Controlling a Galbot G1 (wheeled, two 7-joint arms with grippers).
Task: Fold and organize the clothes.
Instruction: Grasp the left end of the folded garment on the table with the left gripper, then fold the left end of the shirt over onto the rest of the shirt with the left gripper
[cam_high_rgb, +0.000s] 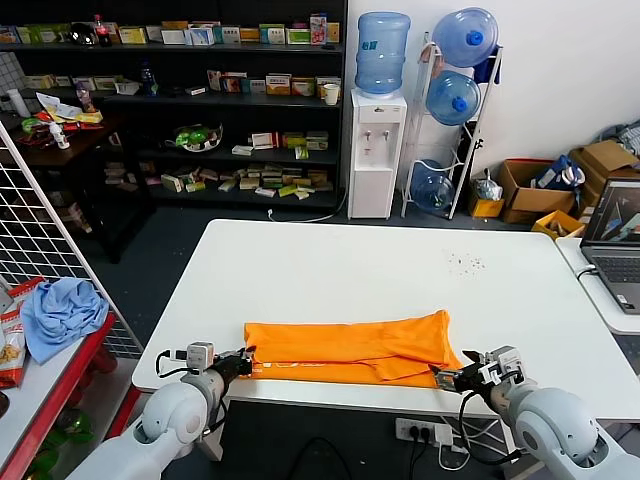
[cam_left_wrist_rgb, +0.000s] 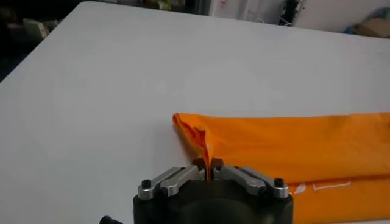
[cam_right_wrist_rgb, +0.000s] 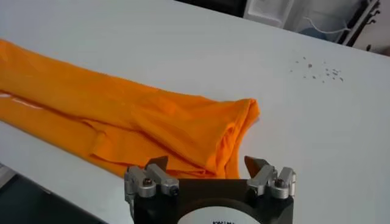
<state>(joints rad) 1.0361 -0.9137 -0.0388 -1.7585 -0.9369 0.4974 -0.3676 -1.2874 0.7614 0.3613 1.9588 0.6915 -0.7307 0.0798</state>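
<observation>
Two grippers at near table edge in head view, orange T-shirt folded lengthwise between them. L wrist: left gripper pinching a shirt corner, presumably to lift for next fold. R wrist: right gripper spread wide, straddling other end.

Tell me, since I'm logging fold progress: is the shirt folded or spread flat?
Folded. The shirt lies as a long narrow band on the table, its layers doubled over each other.
</observation>
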